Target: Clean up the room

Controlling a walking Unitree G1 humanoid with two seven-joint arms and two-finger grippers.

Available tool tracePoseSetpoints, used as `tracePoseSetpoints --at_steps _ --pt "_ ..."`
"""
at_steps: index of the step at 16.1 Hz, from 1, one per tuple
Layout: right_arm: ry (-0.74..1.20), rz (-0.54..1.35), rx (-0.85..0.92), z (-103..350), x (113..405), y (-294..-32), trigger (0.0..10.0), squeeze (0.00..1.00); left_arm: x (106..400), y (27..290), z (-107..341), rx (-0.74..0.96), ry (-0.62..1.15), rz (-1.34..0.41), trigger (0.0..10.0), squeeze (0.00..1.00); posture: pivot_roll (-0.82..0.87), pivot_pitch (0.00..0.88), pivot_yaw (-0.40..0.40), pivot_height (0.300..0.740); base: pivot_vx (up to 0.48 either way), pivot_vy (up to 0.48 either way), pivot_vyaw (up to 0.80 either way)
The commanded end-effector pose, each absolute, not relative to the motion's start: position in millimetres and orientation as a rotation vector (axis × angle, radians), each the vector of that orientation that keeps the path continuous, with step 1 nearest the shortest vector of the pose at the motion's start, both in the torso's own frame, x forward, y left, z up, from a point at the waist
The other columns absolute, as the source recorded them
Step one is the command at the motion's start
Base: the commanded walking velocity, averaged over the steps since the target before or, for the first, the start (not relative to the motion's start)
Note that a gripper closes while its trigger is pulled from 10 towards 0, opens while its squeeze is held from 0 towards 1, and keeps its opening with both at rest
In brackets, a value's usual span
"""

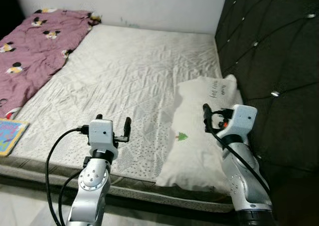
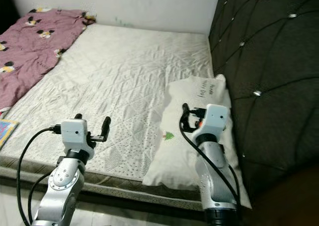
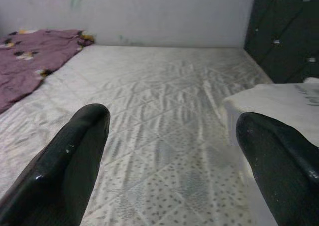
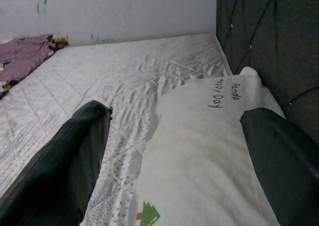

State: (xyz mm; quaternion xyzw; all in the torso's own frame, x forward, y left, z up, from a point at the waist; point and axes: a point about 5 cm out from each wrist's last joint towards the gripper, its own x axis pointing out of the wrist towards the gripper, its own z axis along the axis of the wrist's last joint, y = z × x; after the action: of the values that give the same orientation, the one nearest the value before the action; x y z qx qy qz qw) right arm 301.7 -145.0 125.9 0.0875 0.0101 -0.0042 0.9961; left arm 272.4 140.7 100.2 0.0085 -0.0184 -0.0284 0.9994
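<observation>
Over the pillow (image 1: 197, 136) on the bed (image 1: 129, 76), our right end effector (image 4: 174, 171) is released; we should lower it gently, left end effector (image 1: 113, 127) also released

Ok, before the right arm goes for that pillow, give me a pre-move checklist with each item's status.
1. Right gripper open: ok, fingers spread.
2. Right gripper over the pillow: ok.
3. Pillow free of other things: ok, nothing lies on it.
4. Left gripper empty and open: ok, it hovers above the mattress.
5. Pillow against the dark headboard: yes, they touch.
6. Purple blanket away from the pillow: ok.
</observation>
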Motion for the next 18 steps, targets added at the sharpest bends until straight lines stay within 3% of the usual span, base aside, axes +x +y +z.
tracePoseSetpoints --at_steps 1,18 --pt "0.015 -0.015 0.174 128.9 300.9 -148.6 10.0 0.0 271.8 139.8 103.2 0.013 -0.044 -0.061 10.0 0.0 -0.02 0.046 -0.02 0.74 0.0 0.0 -0.8" --pt "0.086 0.056 0.194 120.7 302.5 -144.3 10.0 0.0 271.6 140.5 103.3 0.013 -0.039 -0.054 10.0 0.0 -0.02 0.065 -0.033 0.74 0.0 0.346 -0.03"
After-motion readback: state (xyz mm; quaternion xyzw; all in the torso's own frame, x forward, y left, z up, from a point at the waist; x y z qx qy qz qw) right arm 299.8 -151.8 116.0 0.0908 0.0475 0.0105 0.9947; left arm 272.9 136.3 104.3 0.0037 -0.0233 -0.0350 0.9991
